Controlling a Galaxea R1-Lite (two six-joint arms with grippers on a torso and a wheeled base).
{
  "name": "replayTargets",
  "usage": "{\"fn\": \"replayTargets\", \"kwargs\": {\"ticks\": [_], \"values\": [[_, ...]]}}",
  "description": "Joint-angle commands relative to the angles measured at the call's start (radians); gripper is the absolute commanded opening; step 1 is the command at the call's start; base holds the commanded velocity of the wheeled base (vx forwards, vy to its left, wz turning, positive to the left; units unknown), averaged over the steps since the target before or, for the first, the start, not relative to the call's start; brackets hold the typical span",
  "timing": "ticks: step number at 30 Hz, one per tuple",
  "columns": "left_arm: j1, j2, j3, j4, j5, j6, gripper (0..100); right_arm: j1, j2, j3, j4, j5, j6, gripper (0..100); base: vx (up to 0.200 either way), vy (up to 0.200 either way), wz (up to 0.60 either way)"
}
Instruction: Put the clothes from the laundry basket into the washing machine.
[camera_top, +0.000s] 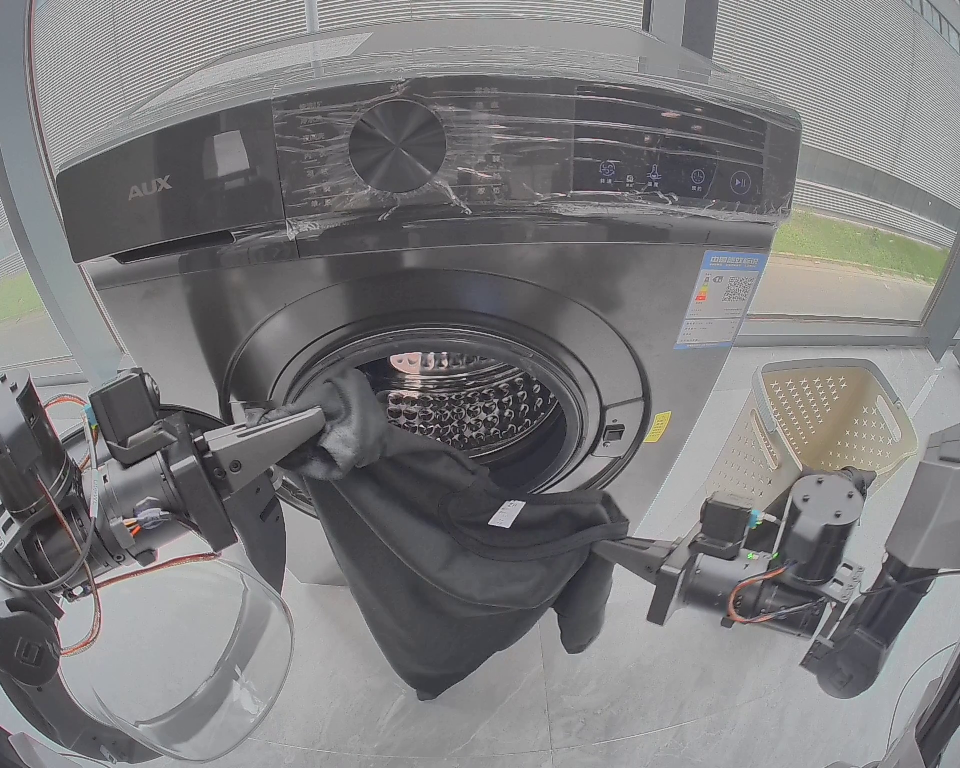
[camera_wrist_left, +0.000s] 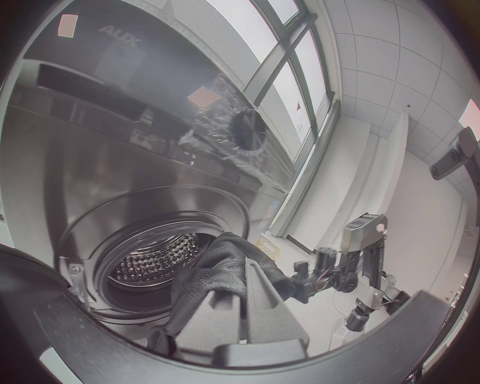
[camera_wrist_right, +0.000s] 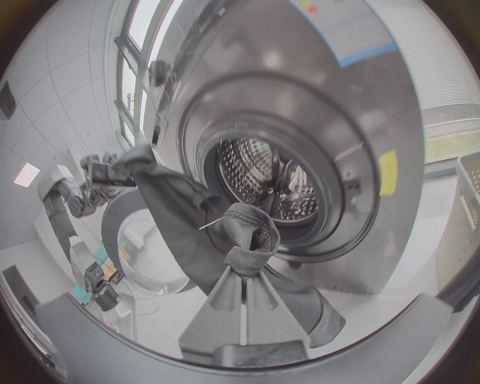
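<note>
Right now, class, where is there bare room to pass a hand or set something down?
Free: the drum mouth on its right half, between the dark garment and the latch; the floor tiles between garment and laundry basket. Crowded: the mouth's left rim, where the left claw bunches the garment, with the open door below.

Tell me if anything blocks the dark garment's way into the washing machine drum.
Nothing visible does. The dark garment hangs right before the open drum, held by the left gripper and right gripper; the door is swung aside, low on the left.
</note>
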Motion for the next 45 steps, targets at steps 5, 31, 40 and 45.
{"fn": "replayTargets", "kwargs": {"ticks": [5,31,40,45], "values": [[0.073,0.051,0.048,-0.072,-0.050,0.004,0,-0.080,-0.191,0.033,0.000,0.002,-0.002,0,0.000,0.000,0.00],[0.156,0.163,0.180,-0.264,-0.079,0.077,0,-0.015,-0.293,-0.076,0.008,-0.060,-0.004,0,0.000,0.000,0.00],[0.154,0.180,0.181,-0.265,-0.077,0.082,0,0.003,-0.287,-0.071,0.008,-0.061,-0.007,0,0.000,0.000,0.00],[0.151,0.212,0.185,-0.270,-0.079,0.099,0,0.005,-0.290,-0.074,0.008,-0.060,-0.007,0,0.000,0.000,0.00]]}}
